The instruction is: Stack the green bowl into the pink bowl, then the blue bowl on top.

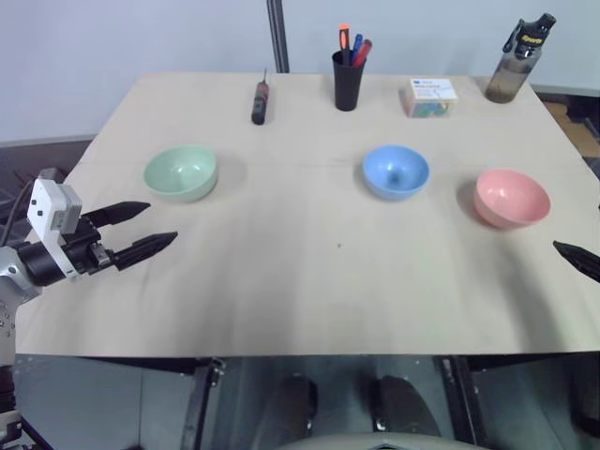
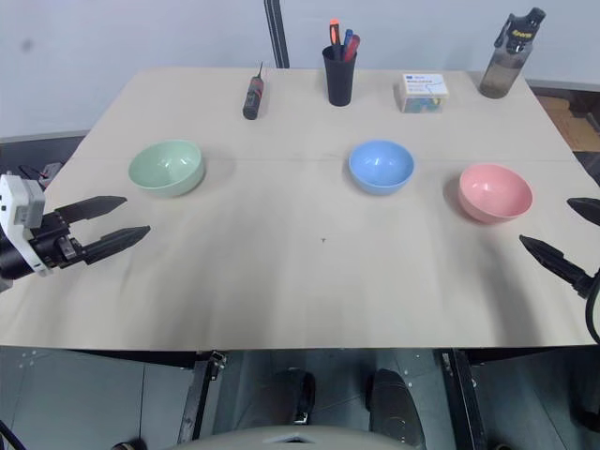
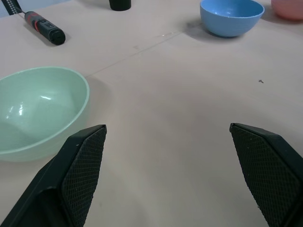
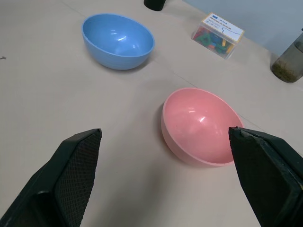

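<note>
Wide open and empty, the left gripper (image 1: pixel 142 232) hangs just short of the green bowl (image 1: pixel 181 172), far nearer it than the equally open, empty right gripper (image 2: pixel 568 236).

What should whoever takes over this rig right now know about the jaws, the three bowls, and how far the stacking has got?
Left gripper: jaws open, empty, beside the green bowl on the table's left.
Right gripper: jaws open, empty, by the pink bowl on the right.
Blue bowl sits between them, all three apart and upright on the table.
Done: nothing stacked yet.
Left: green into pink, then blue on top.
</note>
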Tool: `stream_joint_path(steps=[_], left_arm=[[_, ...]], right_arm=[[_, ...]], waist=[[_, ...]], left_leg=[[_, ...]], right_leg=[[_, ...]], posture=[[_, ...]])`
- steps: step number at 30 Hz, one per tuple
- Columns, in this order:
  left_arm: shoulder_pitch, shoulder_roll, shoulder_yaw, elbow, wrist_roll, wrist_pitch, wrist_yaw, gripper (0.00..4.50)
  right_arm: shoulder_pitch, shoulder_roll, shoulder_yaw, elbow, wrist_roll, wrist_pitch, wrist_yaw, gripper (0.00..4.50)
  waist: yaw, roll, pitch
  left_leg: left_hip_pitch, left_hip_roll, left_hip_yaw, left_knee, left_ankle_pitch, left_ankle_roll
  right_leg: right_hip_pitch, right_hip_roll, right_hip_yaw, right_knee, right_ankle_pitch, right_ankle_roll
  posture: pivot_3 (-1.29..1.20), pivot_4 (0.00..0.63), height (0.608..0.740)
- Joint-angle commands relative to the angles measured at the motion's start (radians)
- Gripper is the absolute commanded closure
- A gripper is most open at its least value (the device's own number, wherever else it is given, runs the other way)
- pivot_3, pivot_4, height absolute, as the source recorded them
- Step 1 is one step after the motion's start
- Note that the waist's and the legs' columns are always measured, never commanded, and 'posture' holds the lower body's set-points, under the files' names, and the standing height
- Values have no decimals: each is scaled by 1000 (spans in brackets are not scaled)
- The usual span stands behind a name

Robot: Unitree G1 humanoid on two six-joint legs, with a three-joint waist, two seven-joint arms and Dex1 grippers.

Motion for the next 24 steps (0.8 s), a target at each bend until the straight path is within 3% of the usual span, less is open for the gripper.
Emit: stream_joint_path(steps=[1, 7, 11, 17, 22, 24], left_arm=[[-24, 13, 23, -20, -21, 1, -11, 83], [-103, -33, -51, -139, -84, 29, -48, 83], [-161, -99, -146, -250, -127, 44, -51, 83], [-237, -236, -332, -406, -102, 32, 8, 83], [-252, -273, -379, -438, -92, 35, 36, 83], [-251, -276, -379, -449, -99, 39, 47, 0]], right_arm=[[-26, -10, -23, -6, 8, 1, -3, 0], [-107, 0, 90, 17, -34, -8, -65, 0], [-196, -31, 266, 56, -135, 30, -157, 0], [-468, 44, 546, 309, -257, 18, -238, 0], [-612, 90, 678, 495, -338, -22, -226, 0], [-651, 97, 705, 559, -367, -44, -226, 517]], waist=[[0, 0, 0], [1, 0, 0], [-1, 0, 0], [-5, 0, 0], [-5, 1, 1], [-5, 1, 1]], left_leg=[[0, 0, 0, 0, 0, 0], [0, 0, -1, -1, 0, 0], [-1, -1, -1, -1, 0, 0], [-1, -2, 1, -1, 0, -1], [-4, -2, 4, -2, 3, -5], [-6, -2, 4, -2, 3, -5]], right_leg=[[0, 0, 0, 0, 0, 0], [0, -1, 0, -1, 0, 0], [0, -1, 0, -1, 0, 0], [-1, 0, 0, 0, 0, 0], [-7, 6, 0, 0, 0, 0], [-9, 6, 1, 0, 0, 0]], posture=[[0, 150, 740], [0, 150, 740], [0, 150, 740], [0, 150, 740], [0, 150, 740], [0, 150, 740]])
